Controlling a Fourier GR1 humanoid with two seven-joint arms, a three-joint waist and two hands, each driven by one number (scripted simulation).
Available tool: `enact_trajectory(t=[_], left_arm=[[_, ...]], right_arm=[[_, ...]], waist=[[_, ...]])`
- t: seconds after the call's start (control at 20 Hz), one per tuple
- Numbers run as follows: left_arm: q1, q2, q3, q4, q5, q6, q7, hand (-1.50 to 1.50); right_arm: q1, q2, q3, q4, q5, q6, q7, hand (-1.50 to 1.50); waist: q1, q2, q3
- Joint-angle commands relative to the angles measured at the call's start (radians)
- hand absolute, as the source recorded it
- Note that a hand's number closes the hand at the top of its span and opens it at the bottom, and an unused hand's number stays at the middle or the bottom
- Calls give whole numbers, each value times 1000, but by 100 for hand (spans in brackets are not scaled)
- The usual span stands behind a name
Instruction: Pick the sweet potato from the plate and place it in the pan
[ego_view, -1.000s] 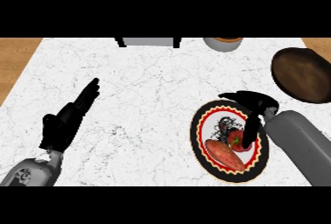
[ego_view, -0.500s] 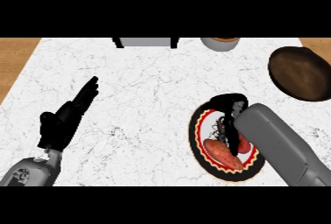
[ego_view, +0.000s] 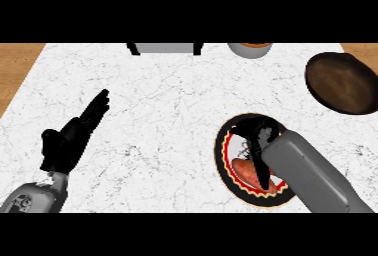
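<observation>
White marble counter (ego_view: 170, 90), my right hand (ego_view: 258, 132) lower right, fingers curled over orange sweet potato (ego_view: 247, 170) on red-rimmed round plate (ego_view: 221, 150); grip unclear. Looks firm, lumpy; I'd grab mid-body. Brown pan (ego_view: 341, 82) upper right. Left hand (ego_view: 70, 142) rests, fingers straight.

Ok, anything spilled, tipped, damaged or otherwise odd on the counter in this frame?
Nothing stands out. The sweet potato lies on the plate, partly under the right hand above it. The pan sits flat at the far right. The left hand rests open at the left. No spill or damage shows.
</observation>
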Motion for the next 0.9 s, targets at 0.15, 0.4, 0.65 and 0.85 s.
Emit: enact_trajectory(t=[0.15,0.4,0.65,0.85], left_arm=[[48,-27,21,-51,-36,-29,19,0],[5,-68,41,-67,-84,-27,68,0],[42,-95,57,-65,-109,-67,41,0],[-34,-70,129,6,-65,-126,47,0]], right_arm=[[80,-4,-5,-38,88,61,15,-150],[113,31,-27,-72,160,62,7,-150],[155,28,-26,-43,274,22,-117,-150],[205,34,-26,-42,278,52,-128,-150]], waist=[[5,1,0],[4,2,1],[6,2,1],[1,2,0]])
